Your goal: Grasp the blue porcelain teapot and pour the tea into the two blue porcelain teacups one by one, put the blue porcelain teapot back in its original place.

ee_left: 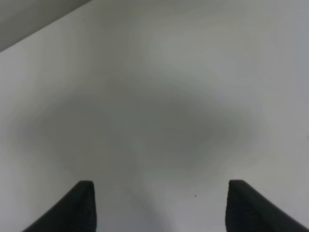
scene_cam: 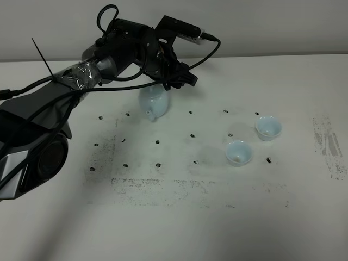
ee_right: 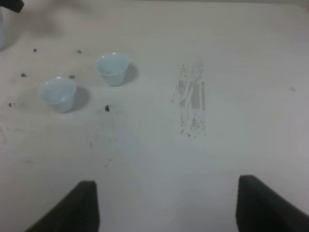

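Note:
The blue porcelain teapot [scene_cam: 155,103] stands on the white table, its spout toward the front left and its top hidden under my left arm. My left gripper [scene_cam: 176,81] hovers just above and behind it. In the left wrist view that gripper [ee_left: 161,212] is open, with only blurred bare table between its dark fingertips [ee_left: 82,208]. The two blue porcelain teacups stand upright to the right, one farther back [scene_cam: 268,128] and one nearer [scene_cam: 238,153]. The right wrist view shows both cups [ee_right: 112,68] [ee_right: 58,93] well ahead of my open, empty right gripper [ee_right: 169,208].
Small black marks dot the table [scene_cam: 179,228] around the teapot and cups. A scuffed grey patch [scene_cam: 326,141] lies at the far right, also in the right wrist view as a scuffed streak [ee_right: 193,104]. The left arm's cables [scene_cam: 109,81] hang over the back left.

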